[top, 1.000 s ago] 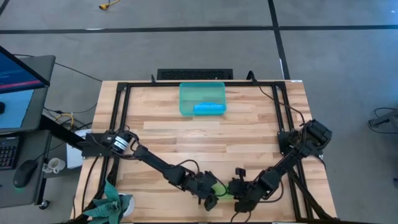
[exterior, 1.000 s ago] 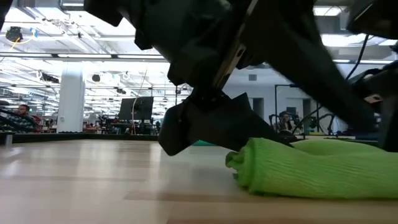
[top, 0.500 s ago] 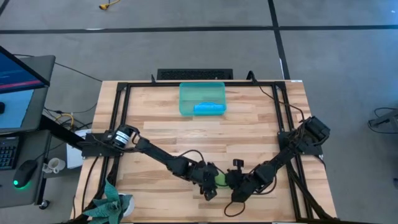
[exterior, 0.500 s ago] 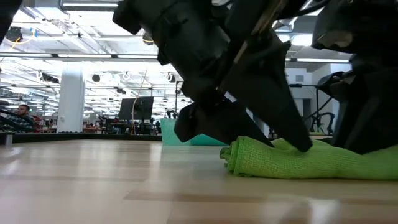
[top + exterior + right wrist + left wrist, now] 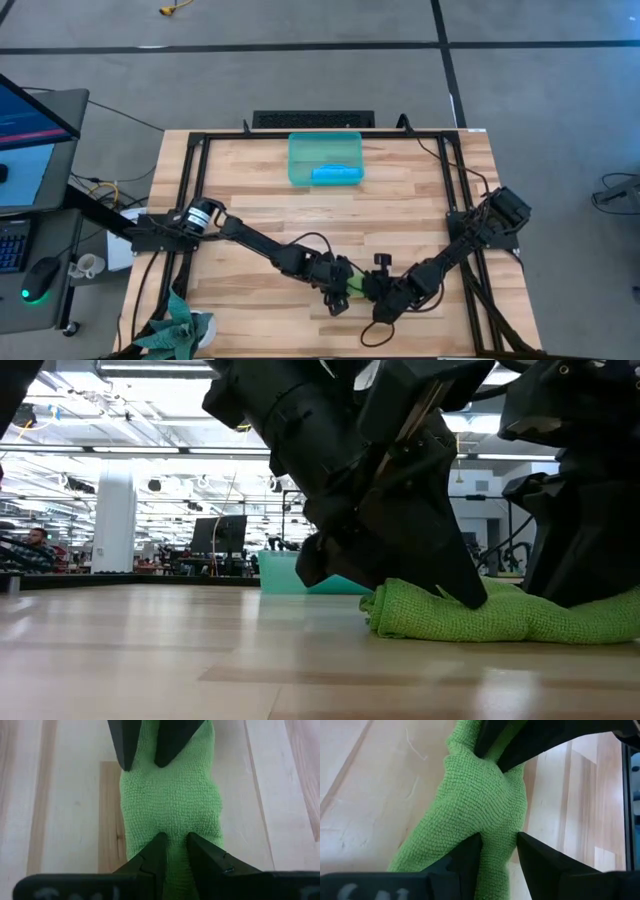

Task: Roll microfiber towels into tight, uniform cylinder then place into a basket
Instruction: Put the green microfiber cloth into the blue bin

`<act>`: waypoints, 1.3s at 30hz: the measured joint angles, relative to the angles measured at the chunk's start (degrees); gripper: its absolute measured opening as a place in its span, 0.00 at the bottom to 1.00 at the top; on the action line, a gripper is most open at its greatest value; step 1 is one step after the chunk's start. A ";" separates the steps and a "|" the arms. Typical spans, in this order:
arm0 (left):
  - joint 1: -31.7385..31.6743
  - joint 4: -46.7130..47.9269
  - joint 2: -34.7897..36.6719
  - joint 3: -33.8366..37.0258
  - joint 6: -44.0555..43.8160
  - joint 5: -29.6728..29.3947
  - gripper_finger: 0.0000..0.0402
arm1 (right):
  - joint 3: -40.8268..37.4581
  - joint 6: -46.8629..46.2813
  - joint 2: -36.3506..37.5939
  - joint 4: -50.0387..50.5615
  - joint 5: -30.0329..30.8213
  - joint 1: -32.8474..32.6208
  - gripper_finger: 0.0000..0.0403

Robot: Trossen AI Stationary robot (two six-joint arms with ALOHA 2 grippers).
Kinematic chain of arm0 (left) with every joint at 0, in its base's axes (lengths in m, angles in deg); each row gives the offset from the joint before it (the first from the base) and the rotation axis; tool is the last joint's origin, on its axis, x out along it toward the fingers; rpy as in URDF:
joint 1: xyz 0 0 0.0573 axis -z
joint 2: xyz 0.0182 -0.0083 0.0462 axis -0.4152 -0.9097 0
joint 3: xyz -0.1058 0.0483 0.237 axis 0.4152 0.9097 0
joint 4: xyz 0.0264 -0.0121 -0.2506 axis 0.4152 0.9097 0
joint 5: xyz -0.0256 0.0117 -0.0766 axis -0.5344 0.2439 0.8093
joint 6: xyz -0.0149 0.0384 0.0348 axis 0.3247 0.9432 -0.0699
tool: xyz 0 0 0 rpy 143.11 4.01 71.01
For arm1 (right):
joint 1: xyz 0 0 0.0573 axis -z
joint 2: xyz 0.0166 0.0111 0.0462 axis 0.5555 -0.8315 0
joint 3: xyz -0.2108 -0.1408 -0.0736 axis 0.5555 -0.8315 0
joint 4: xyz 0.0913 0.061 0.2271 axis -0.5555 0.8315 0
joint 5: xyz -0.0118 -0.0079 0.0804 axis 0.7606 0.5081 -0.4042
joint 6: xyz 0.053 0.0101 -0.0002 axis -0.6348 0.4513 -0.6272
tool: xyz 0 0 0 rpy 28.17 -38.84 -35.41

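Observation:
The lime green towel (image 5: 355, 288) lies rolled into a short log on the wooden table near its near edge, also seen in the low view (image 5: 500, 618). My left gripper (image 5: 345, 290) is shut on its left part, my right gripper (image 5: 370, 297) on its right part; the two stand close together. The teal-green basket (image 5: 300, 160) stands at the table's far middle with the rolled sky blue towel (image 5: 335, 174) lying inside it along its near wall. My left gripper pinches the roll (image 5: 497, 832) between its two fingers (image 5: 470, 855), across its width, slanting down from the left. The roll rests on the table. My right gripper pinches a raised ridge of cloth (image 5: 172, 831) on the roll's top between its fingertips (image 5: 156, 851), slanting down from the right. How many layers it has does not show.
Black frame rails (image 5: 190, 200) run round the tabletop. A green plant (image 5: 180, 325) stands at the near left corner. Cables (image 5: 310, 245) loop beside both arms. Bare wood lies between the towel and the basket.
Both grippers have gone toward the table's far edge, and the green roll has slid along the table with them, away from the near edge. My left gripper has also turned a little and shut on the roll's left part.

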 joint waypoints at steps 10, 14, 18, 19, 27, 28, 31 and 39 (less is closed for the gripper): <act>1.56 -0.50 -0.08 0.06 -0.37 -6.20 0.32 | -0.13 -1.75 -0.04 -0.44 0.19 -0.33 0.27; 1.70 -0.50 -0.11 0.06 0.94 -5.77 0.32 | -0.13 -1.84 -0.04 -0.46 0.15 -0.36 0.27; 1.53 -0.25 0.29 0.12 2.44 -4.20 0.32 | -0.15 -1.95 -0.04 -0.51 -0.03 -0.36 0.27; 1.55 -0.16 0.53 0.15 2.59 -4.34 0.32 | -0.15 -1.97 -0.04 -0.52 -0.10 -0.36 0.27; 1.87 0.91 3.17 0.39 5.55 -5.35 0.32 | -0.15 -2.01 -0.04 -0.70 -0.24 -0.36 0.27; 1.81 0.99 3.44 0.39 5.55 -4.91 0.32 | -0.15 -2.01 -0.04 -0.70 -0.25 -0.36 0.27; 1.79 1.52 4.14 0.44 6.03 -4.60 0.32 | -0.15 -2.04 -0.04 -0.71 -0.25 -0.36 0.27; 1.88 11.56 7.90 0.44 4.91 -6.58 0.32 | -0.17 -2.16 -0.15 -1.35 -0.27 -0.36 0.27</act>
